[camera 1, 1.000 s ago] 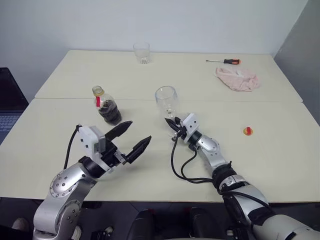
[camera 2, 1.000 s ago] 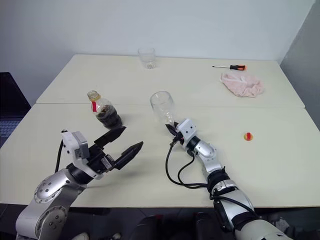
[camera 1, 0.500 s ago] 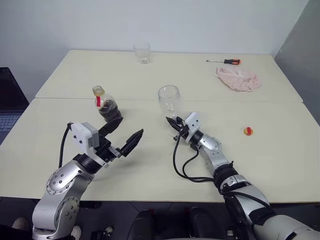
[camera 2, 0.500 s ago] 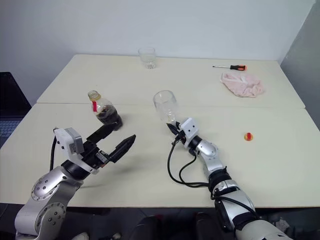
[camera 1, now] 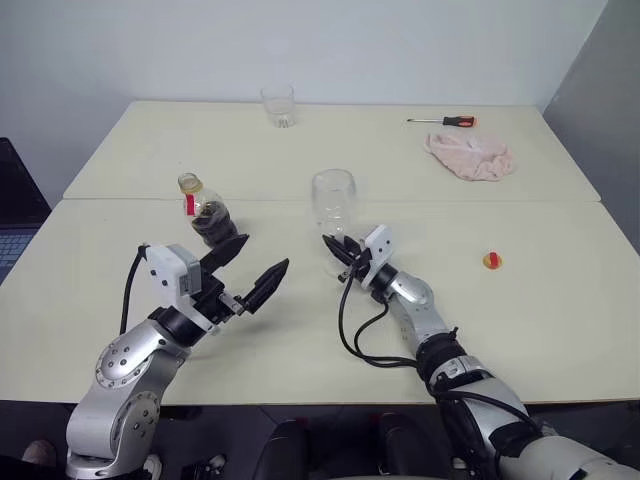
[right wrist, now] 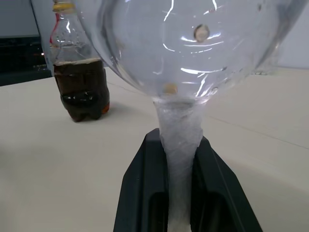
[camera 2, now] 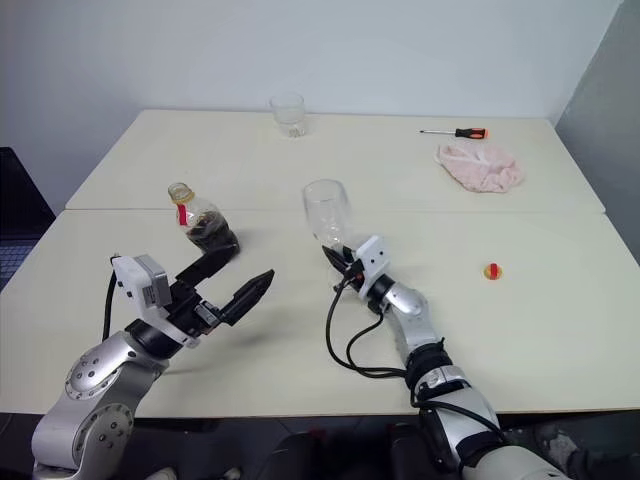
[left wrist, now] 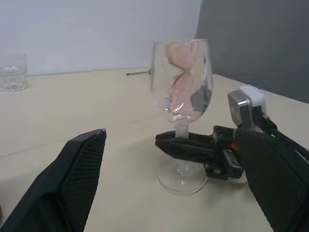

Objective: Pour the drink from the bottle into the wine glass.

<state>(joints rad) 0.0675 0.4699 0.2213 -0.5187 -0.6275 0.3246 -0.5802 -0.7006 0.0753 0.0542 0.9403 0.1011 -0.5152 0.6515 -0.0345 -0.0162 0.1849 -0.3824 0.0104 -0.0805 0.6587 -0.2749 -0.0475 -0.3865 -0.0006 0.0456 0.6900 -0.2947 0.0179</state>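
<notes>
The right gripper (camera 1: pixel 335 250) is clamped on the thin stem of the empty wine glass (camera 1: pixel 333 201), which stands upright on the cream table (camera 1: pixel 560 300). The left gripper (camera 1: pixel 247 267) hovers above the table with its black fingers spread wide, holding nothing. Just beyond it stands the uncapped bottle (camera 1: pixel 207 212), its dark drink (camera 1: pixel 214 224) filling the lower part. A yellow-orange cap (camera 1: pixel 492 261) lies well apart to the right.
</notes>
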